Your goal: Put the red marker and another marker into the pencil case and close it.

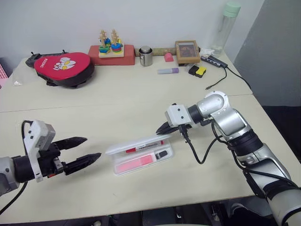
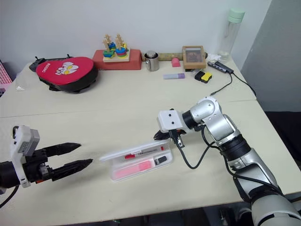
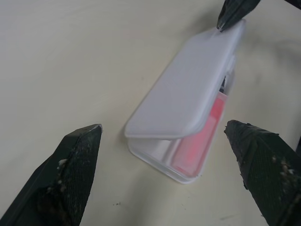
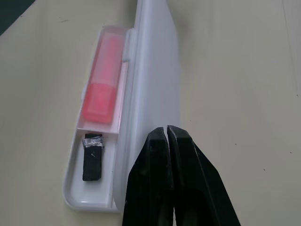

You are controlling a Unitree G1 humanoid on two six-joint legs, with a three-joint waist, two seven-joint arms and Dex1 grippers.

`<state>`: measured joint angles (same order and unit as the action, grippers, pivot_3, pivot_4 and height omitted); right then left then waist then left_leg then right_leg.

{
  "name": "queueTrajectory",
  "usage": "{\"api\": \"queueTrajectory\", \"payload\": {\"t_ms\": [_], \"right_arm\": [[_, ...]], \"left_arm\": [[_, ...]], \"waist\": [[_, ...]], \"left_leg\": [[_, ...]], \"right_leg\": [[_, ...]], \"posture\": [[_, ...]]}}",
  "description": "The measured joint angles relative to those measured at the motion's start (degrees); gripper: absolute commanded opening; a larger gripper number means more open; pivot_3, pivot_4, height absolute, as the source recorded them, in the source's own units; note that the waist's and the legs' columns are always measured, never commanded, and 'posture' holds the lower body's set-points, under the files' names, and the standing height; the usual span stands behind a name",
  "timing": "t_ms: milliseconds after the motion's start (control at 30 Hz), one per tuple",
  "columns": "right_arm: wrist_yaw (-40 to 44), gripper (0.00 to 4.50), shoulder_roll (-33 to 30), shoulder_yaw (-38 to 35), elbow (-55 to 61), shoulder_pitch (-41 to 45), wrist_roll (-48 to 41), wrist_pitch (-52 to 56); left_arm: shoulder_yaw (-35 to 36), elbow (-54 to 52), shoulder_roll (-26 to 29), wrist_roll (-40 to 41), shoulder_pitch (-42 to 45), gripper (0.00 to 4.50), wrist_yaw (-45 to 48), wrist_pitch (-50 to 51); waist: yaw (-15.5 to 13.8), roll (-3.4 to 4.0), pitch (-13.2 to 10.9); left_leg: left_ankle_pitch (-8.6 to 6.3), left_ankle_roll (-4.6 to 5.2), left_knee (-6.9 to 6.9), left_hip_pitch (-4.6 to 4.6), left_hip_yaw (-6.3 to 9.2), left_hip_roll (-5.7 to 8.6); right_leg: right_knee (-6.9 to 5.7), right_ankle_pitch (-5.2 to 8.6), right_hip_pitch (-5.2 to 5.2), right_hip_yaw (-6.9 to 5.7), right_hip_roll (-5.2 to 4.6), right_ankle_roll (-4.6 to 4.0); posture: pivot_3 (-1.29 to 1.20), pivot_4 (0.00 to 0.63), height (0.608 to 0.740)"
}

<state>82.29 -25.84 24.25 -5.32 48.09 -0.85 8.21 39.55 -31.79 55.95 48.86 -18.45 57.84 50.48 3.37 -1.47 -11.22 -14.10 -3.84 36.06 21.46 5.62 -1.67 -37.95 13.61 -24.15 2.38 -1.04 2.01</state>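
The white pencil case (image 1: 141, 168) lies on the table in front of me, its lid (image 1: 134, 144) hanging half lowered over the tray. Inside lie the red marker (image 1: 145, 147) along the back, the pink marker (image 1: 136, 164) in front, and a small black piece (image 1: 161, 154). My right gripper (image 1: 164, 128) is shut, and its tips rest against the lid's right end (image 4: 155, 94). My left gripper (image 1: 93, 147) stands open a little left of the case, pointing at it, with nothing between its fingers (image 3: 75, 174).
At the table's back stand a red pouch (image 1: 63, 68), a stacking toy on a red box (image 1: 111, 47), a metal cup (image 1: 146, 55), a purple marker (image 1: 168, 70), a framed box (image 1: 187, 51) and a bottle (image 1: 226, 28). A cable (image 1: 235, 75) runs along the right.
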Motion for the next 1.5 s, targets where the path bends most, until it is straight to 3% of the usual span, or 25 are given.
{"api": "queueTrajectory", "payload": {"t_ms": [433,1000,1200,1267,1367,1500], "right_arm": [[-2.1,0.07,0.5,3.8,2.1,-3.3,0.5,2.6],[-7.2,0.07,4.7,6.3,-4.9,-5.2,2.9,1.0],[-6.7,0.07,4.1,4.0,-0.4,-4.5,-0.3,9.2],[-8.6,0.07,3.6,0.7,2.4,-4.4,-2.2,12.7],[-10.2,0.07,3.2,-0.9,4.1,-4.8,-2.9,15.1],[-15.3,0.07,2.9,-4.8,8.9,-9.5,-5.0,20.1]], "left_arm": [[-2.8,1.5,6.7,-2.8,2.6,4.50,6.7,-2.5],[-6.0,3.3,6.7,-6.7,4.1,4.50,7.6,-4.5],[-6.0,4.0,-0.8,-7.3,7.8,4.50,-0.4,-5.2],[-5.8,3.7,-5.0,-7.2,8.7,4.50,-6.0,-4.6],[-6.1,2.8,-7.0,-8.6,8.4,4.50,-9.4,-5.1],[-6.8,-0.3,-15.1,-10.1,7.0,4.50,-17.4,-6.1]], "waist": [[0.0,0.01,0.0],[0.7,-0.06,0.0],[0.4,-0.03,0.0],[0.3,-0.06,0.0],[0.2,-0.09,0.0],[-0.2,-0.11,0.0]], "left_leg": [[0.00,0.00,-0.01,0.00,0.01,-0.01],[0.00,0.00,-0.07,-0.66,-0.06,-0.05],[-0.01,-0.01,-0.11,-0.34,0.00,-0.05],[-0.01,-0.02,-0.09,-0.17,0.00,-0.05],[-0.01,-0.02,-0.09,-0.05,0.04,-0.05],[-0.03,-0.04,-0.07,0.03,0.06,-0.03]], "right_leg": [[-0.01,0.17,-0.01,-0.03,0.01,-0.28],[-0.11,0.23,0.45,0.03,0.04,-0.52],[-0.05,0.07,0.21,-0.02,0.03,-0.15],[-0.04,0.06,0.09,0.00,0.03,-0.11],[-0.01,0.05,0.01,-0.03,0.02,-0.11],[0.07,0.06,0.02,-0.03,-0.01,-0.07]], "posture": [[0.00,0.150,0.740],[0.00,0.150,0.740],[0.00,0.150,0.740],[0.00,0.150,0.740],[0.00,0.150,0.740],[0.00,0.150,0.740]]}}
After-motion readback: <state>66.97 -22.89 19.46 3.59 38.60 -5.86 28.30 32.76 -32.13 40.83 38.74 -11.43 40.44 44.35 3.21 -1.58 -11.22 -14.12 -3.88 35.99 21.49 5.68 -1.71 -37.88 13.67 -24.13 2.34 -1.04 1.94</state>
